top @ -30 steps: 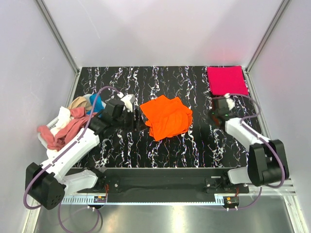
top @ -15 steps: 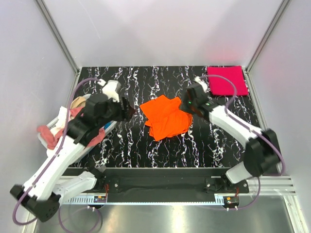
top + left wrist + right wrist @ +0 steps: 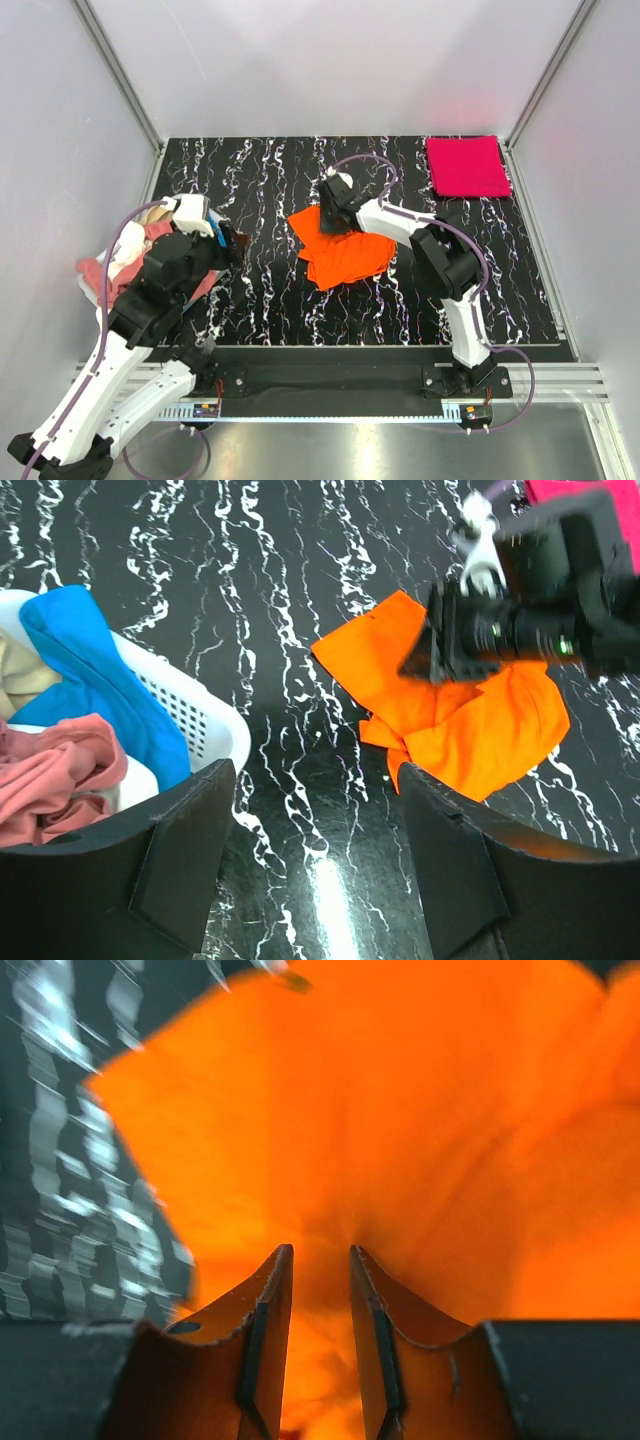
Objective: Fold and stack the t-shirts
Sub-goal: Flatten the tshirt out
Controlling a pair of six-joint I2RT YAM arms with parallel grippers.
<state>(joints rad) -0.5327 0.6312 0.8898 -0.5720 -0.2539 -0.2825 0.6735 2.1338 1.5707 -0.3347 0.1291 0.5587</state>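
A bright orange t-shirt [image 3: 350,250] lies crumpled mid-table; it also shows in the left wrist view [image 3: 480,725] and fills the right wrist view [image 3: 400,1110]. My right gripper [image 3: 327,218] [image 3: 320,1252] is down on its far-left part, jaws part open over the orange cloth, not yet gripping it. My left gripper [image 3: 238,245] [image 3: 315,770] is open and empty, held above bare table between the basket and the orange shirt. A folded crimson-pink t-shirt [image 3: 466,166] lies at the far right corner. Blue [image 3: 95,675], rose-red [image 3: 50,785] and tan [image 3: 12,675] shirts sit in the basket.
The white plastic basket [image 3: 205,720] stands at the table's left edge [image 3: 120,262], shirts hanging over its rim. The right arm [image 3: 400,222] stretches leftward across the orange shirt's far side. Grey walls close in the black marbled table [image 3: 270,170].
The right arm swung from the right side across to the orange shirt's far-left part and its gripper opened partway. The left arm drew back from the shirt toward the basket and rose.
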